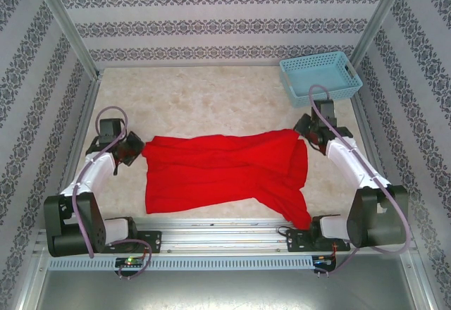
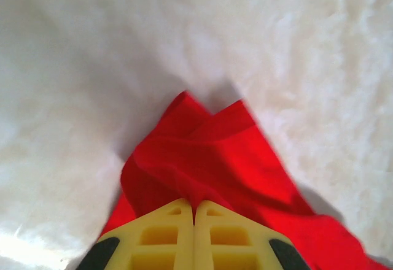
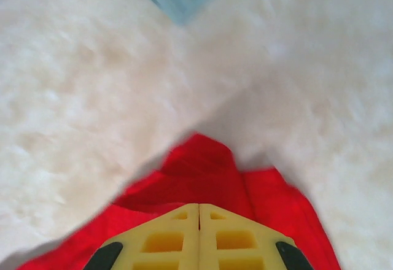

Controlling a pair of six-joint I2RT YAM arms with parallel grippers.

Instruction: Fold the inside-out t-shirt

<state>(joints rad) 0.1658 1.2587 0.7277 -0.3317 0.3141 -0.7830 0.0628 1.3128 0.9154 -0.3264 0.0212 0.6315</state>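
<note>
Clamping onto the 9 o'clock edge of the inside-out t-shirt (image 1: 218, 169), the left pincer (image 1: 134, 148) is clenching a bunch of red cloth. Seen from its own wrist, the left pincer (image 2: 194, 204) is pressing its yellow jaws together with no gap, and folds of the t-shirt (image 2: 209, 159) are bulging out past the tips. The t-shirt is lying wrinkled across the middle of the pale worktop (image 1: 211, 98), stretching from 9 to 3 o'clock, one corner trailing toward 5 o'clock. At its 2 o'clock corner the right pincer (image 1: 308, 128) is likewise gripping the cloth. In the wrist view the right pincer (image 3: 199, 206) is showing jaws meeting flush, red fabric (image 3: 202, 172) poking ahead. A light blue basket (image 1: 320, 77) is sitting at 1 o'clock, apart from the t-shirt.
</note>
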